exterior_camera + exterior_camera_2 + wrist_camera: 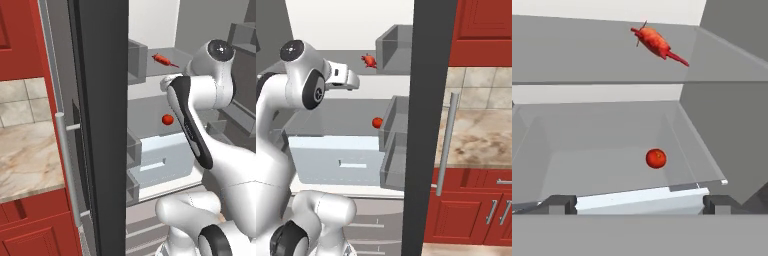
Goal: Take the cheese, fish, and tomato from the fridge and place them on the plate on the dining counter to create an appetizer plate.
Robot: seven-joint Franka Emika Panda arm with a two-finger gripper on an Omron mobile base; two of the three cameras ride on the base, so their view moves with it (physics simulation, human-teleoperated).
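Gripper (640, 204) is standing fully open and holding nothing, its tips at the bottom of the hand view; the tomato (656, 158) is lying just below centre, the fish (656, 43) slanting across the upper middle, inside the fridge (100, 125).

Fridge (102, 125): dark grey-black door, silver bar handle (67, 165); interior pale grey, back wall near white, translucent glass shelves.
Fish (654, 42): orange-red, darker red toward the tail, on the upper shelf of the fridge.
Tomato (656, 158): glossy red, faint darker spot at the top, on the shelf below the fish.
Drawer (162, 160): pale blue-white front, below the tomato inside the fridge.
Cabinets (476, 210): red, silver handles, beside the fridge.
Counter (25, 160): beige-brown marbled top, beside the fridge door.
Wall tiles (22, 102): beige, grey grout, above the counter.
Arm (210, 130): white with black joint panels, before the fridge.
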